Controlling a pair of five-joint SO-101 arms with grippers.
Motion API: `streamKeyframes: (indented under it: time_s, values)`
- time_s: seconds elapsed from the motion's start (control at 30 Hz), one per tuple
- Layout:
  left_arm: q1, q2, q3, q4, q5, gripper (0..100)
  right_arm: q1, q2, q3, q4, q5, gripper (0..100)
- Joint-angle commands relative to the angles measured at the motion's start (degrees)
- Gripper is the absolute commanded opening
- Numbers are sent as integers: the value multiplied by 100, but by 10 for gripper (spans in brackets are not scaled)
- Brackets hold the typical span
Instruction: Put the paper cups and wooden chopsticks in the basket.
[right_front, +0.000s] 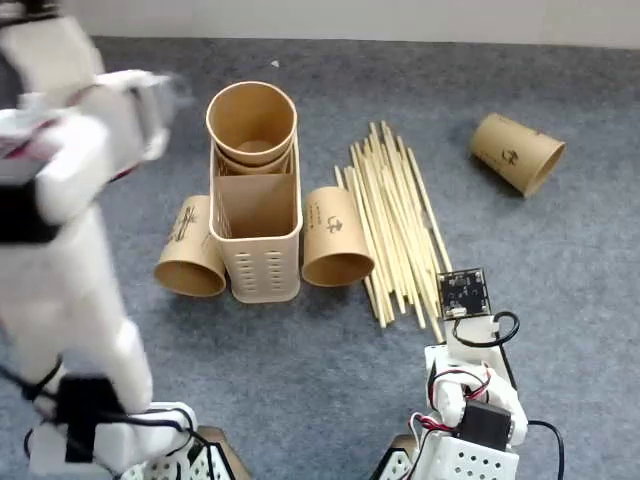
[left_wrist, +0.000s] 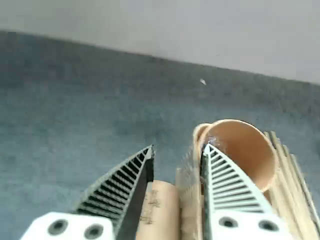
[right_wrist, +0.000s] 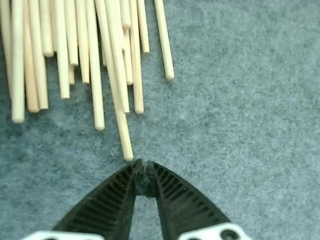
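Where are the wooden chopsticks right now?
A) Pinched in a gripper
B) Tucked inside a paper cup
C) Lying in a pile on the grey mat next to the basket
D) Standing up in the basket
C: the chopsticks lie loose in a pile on the grey mat, off to one side of the basket, and none of them is in it.

The left arm (right_front: 60, 230) rises tall and leans forward; the left tool (left_wrist: 177, 148) has its fingers spread partway. The right arm (right_front: 472, 395) sits folded low by its base, the right tool (right_wrist: 144, 165) with fingertips pressed together.
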Motion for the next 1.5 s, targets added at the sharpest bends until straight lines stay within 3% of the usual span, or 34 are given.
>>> streamKeyframes:
  time_s: [0.0,0.1,0.27,0.33,0.43,0.6,0.7,1.03,1.3,1.47]
  values:
    - [-734,-435,-75,343,-2787,182,66,-31,831,-92,44,6]
    - [-1305,-945,1156,343,-4580,181,66,-31,831,-92,44,6]
    - [-1226,-3433,4066,343,-6127,152,48,-31,831,-92,44,6]
    - [-927,-4804,5429,105,-6303,159,48,-31,831,-92,44,6]
    - [-945,-6484,7864,-1213,-6321,209,57,-31,831,-92,44,6]
    - [-1191,-7371,10686,-3226,-6356,282,66,-31,831,-84,44,6]
    - [-1130,-7371,11284,-3789,-6453,284,66,-31,831,-84,44,6]
    - [-620,-7371,12136,-4607,-6514,281,66,-31,831,-84,44,6]
    - [-936,-7371,13332,-6602,-6497,276,66,-31,831,-75,44,6]
    - [-1138,-7424,14202,-7851,-6523,221,66,-31,831,-75,44,6]
